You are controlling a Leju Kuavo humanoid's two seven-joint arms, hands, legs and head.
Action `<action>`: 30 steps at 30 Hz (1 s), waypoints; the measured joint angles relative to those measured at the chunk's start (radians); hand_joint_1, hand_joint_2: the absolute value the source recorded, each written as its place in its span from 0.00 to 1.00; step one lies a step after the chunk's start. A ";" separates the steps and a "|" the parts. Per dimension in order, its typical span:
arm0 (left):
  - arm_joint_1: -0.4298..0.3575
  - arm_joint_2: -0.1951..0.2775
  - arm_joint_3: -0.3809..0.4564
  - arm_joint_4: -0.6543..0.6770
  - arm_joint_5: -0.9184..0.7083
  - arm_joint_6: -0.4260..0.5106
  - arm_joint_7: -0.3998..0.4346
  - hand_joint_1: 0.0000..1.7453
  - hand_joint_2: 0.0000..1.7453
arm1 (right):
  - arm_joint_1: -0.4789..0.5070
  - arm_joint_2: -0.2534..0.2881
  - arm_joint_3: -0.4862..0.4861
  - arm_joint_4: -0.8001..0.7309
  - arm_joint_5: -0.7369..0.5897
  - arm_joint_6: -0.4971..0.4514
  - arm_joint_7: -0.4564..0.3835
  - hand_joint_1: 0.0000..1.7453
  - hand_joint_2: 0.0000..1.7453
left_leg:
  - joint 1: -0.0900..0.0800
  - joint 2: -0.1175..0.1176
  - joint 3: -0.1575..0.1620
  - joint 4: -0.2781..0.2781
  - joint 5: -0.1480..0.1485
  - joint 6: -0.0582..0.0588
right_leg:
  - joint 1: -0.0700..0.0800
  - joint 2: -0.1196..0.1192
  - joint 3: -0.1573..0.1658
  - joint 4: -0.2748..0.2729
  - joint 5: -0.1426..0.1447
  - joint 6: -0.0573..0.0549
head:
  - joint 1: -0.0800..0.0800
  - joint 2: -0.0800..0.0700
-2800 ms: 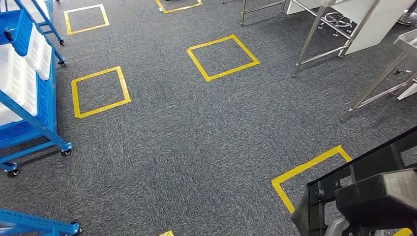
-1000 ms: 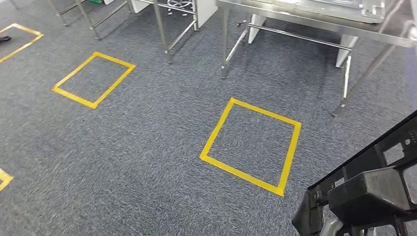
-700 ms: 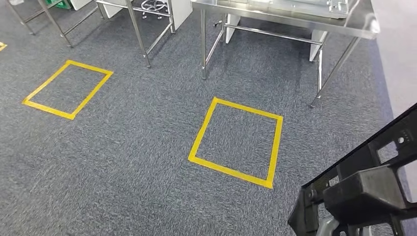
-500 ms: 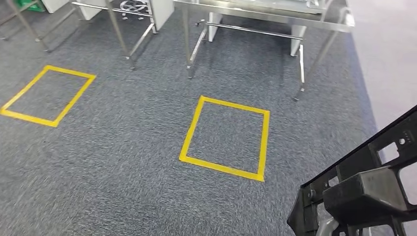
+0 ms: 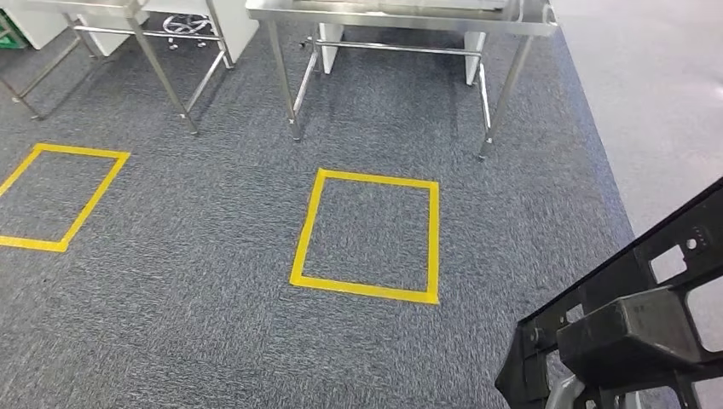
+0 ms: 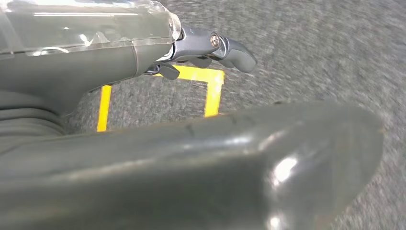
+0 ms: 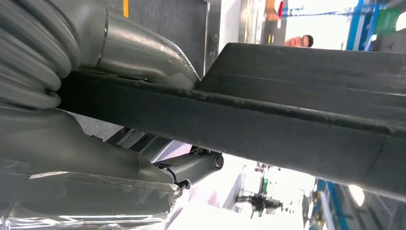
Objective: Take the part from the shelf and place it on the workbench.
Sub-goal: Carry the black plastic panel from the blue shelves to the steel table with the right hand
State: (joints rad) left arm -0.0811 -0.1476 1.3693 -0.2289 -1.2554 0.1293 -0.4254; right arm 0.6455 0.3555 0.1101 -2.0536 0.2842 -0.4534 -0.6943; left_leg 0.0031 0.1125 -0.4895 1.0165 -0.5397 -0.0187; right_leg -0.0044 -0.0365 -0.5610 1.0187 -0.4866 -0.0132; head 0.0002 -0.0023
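The part (image 5: 635, 328) is a black moulded frame with open cut-outs, ribs and a blocky boss near its middle; it sits at the lower right of the head view, carried well above the carpet and tilted, one long rail rising toward the picture's edge; in the right wrist view the same dark rail (image 7: 268, 115) runs straight across, just in front of the grey thumb. It looks rigid, a hard plastic or cast piece that should not flex; judged by its openwork build it is probably moderate in weight rather than heavy, though long enough to swing and lever against a grip; its matt surface seems unlikely to slip; narrow ribs could chip if knocked on steel. The sound place to hold it, I judge, is a rail close to the boss, near the balance point, where the right hand (image 7: 119, 158) has it now; thumb on one face and darker fingers passing under the other, so that hand is grasping the part. The left hand (image 6: 210, 48) hangs over the carpet with its fingers loosely curled and nothing in them; it counts as spread, not clenched. Ahead stands the steel counter (image 5: 401, 14), well apart from the part; a yellow tape square (image 5: 367, 236) lies on the grey carpet (image 5: 170, 281) between.
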 joint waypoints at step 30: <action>0.008 0.004 0.016 0.000 -0.004 -0.002 0.005 0.00 0.00 | -0.021 0.000 -0.028 0.065 0.078 -0.030 0.094 1.00 1.00 | 0.008 -0.104 -0.159 0.264 -0.097 -0.013 | -0.010 0.036 0.005 0.003 -0.005 -0.015 | -0.005 0.000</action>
State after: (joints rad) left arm -0.0731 -0.1437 1.3850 -0.2289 -1.2599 0.1275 -0.4204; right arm 0.6244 0.3555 0.0823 -1.9888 0.3623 -0.4833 -0.6004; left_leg 0.0112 0.0088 -0.6487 1.2803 -0.6363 -0.0313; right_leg -0.0145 -0.0004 -0.5564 1.0212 -0.4920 -0.0285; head -0.0048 -0.0022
